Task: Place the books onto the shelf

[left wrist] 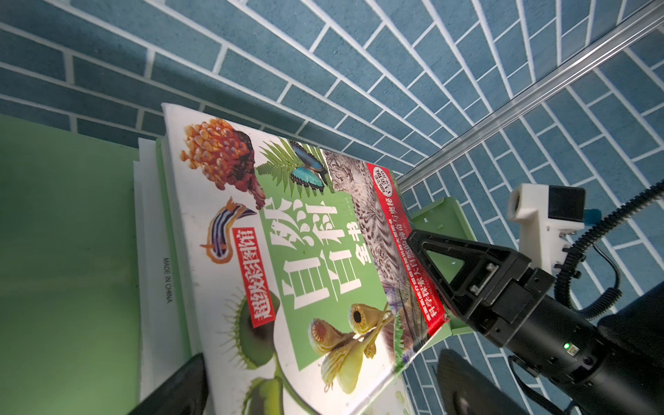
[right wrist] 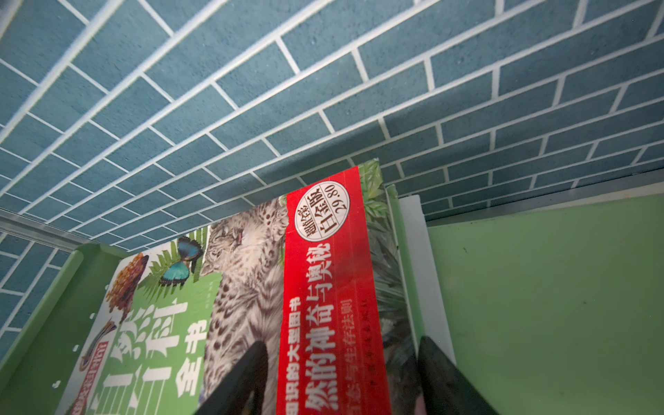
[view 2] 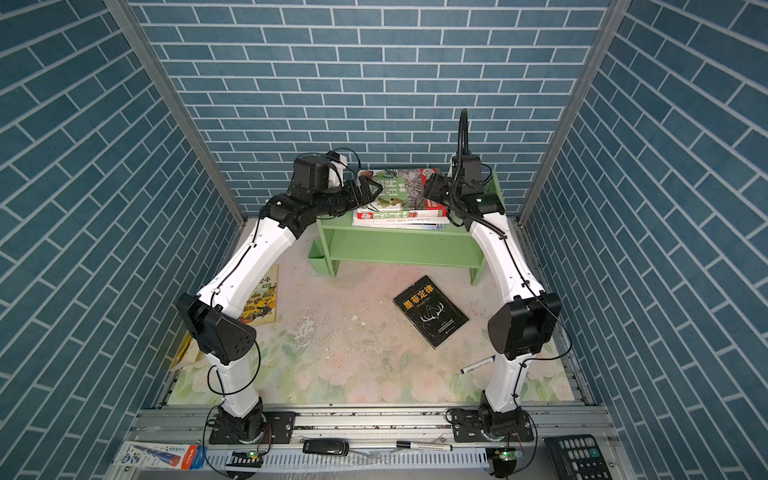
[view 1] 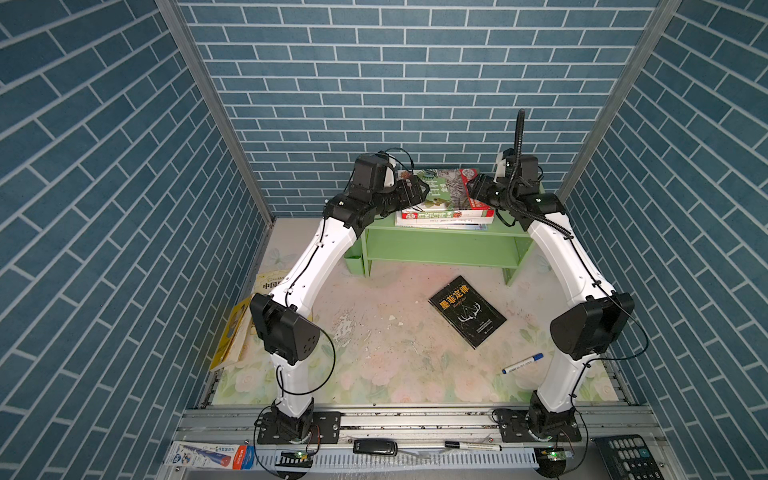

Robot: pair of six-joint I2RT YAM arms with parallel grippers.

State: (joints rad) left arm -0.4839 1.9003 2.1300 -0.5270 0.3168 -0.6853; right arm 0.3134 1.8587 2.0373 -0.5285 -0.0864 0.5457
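The left gripper (view 1: pixel 422 194), jaws wide apart, is sitting at the left end of the green book (view 1: pixel 446 187). The book is lying flat atop the stack (view 1: pixel 440 223) on the top tier of the shelf (view 1: pixel 440 245), long axis left-right, spine facing front. The right gripper (view 1: pixel 471 190), jaws apart, is straddling its red-banded end. Only the wrist views are showing "MADE IN CHINA" on the white book (left wrist: pixel 158 251) beneath, and "29.80".
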